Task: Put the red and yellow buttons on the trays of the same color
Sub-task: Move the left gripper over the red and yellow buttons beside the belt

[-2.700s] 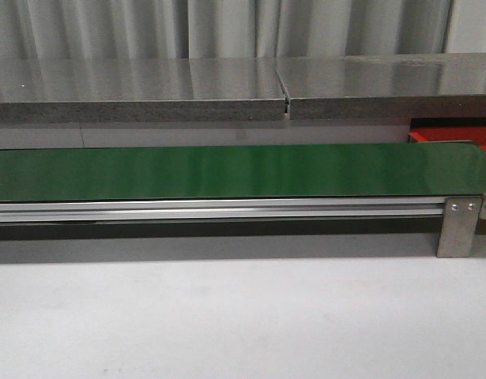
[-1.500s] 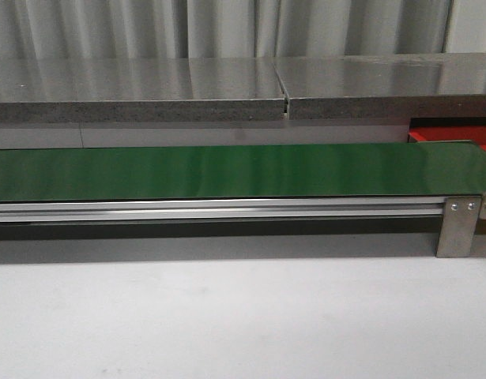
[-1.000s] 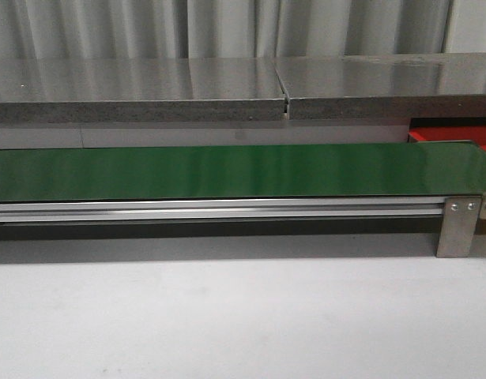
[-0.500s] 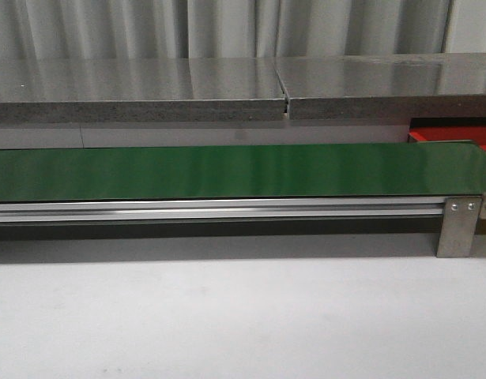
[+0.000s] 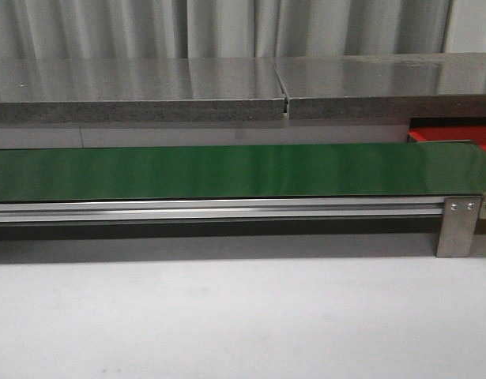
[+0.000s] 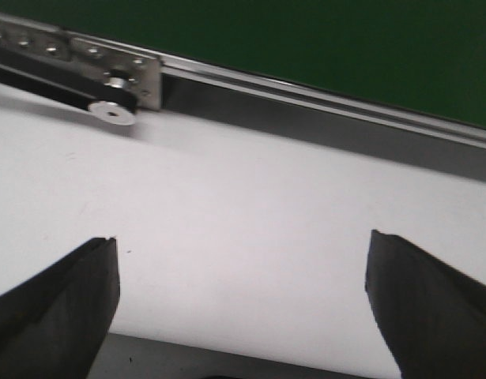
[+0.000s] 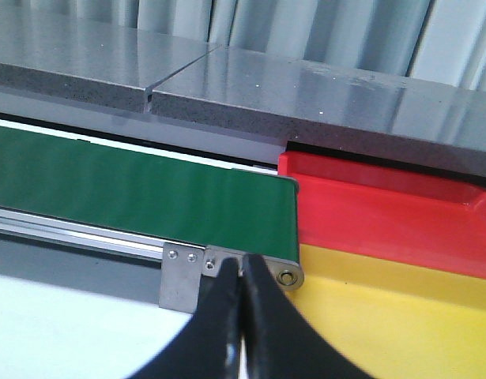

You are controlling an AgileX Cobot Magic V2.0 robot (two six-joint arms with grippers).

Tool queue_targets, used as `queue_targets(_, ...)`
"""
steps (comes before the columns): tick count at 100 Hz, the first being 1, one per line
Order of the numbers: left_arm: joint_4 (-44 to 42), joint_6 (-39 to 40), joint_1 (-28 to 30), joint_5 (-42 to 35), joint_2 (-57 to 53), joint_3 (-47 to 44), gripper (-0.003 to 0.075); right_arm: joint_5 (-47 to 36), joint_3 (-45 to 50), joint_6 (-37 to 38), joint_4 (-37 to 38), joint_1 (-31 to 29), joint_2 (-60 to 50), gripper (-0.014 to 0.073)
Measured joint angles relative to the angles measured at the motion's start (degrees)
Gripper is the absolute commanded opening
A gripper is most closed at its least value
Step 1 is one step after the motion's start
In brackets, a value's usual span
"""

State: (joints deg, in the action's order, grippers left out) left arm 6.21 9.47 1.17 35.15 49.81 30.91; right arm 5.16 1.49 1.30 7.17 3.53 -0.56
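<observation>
No buttons show in any view. The red tray (image 7: 385, 213) lies beyond the right end of the green belt (image 7: 132, 193), with a yellow tray (image 7: 377, 324) nearer to me beside it. A corner of the red tray (image 5: 464, 138) peeks out at the far right in the front view. My right gripper (image 7: 241, 268) is shut with nothing in it, its tips in front of the belt's end roller. My left gripper (image 6: 243, 249) is open over bare white table, short of the belt's rail. Neither gripper appears in the front view.
The green belt (image 5: 227, 170) runs across the front view on an aluminium rail (image 5: 219, 209) with a steel bracket (image 5: 457, 227) at its right end. A grey stone shelf (image 5: 227, 91) stands behind it. White table (image 5: 243, 316) lies in front.
</observation>
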Motion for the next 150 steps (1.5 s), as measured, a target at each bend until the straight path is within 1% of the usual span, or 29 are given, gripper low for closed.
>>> queue_targets(13,0.0,0.2,8.3,1.5,0.0,1.5,0.0624,0.0,0.0,0.0,0.0,0.0,0.0,-0.0068)
queue_targets(32,-0.4,0.2,22.7,1.8,1.5,5.0,0.0624,0.0,0.0,0.0,0.0,0.0,0.0,-0.0068)
queue_targets(39,-0.7,0.2,26.6,2.0,3.4,6.5,0.0623,0.0,0.0,0.0,0.0,0.0,0.0,-0.0068)
queue_targets(49,-1.1,0.2,29.7,2.0,7.2,8.6,0.0622,0.0,0.0,0.0,0.0,0.0,0.0,-0.0068)
queue_targets(60,-2.7,0.2,31.2,2.0,12.3,11.6,0.0622,0.0,0.0,0.0,0.0,0.0,0.0,-0.0068)
queue_targets(94,-8.9,0.2,31.4,2.4,25.7,19.7,0.0622,0.0,0.0,0.0,0.0,0.0,0.0,-0.0068)
queue_targets(119,-12.0,0.2,31.4,1.8,30.5,20.4,0.0622,0.0,0.0,0.0,0.0,0.0,0.0,-0.0068)
queue_targets(150,-15.8,3.0,31.4,-3.3,36.5,20.5,0.0622,0.0,0.0,0.0,0.0,0.0,0.0,-0.0068)
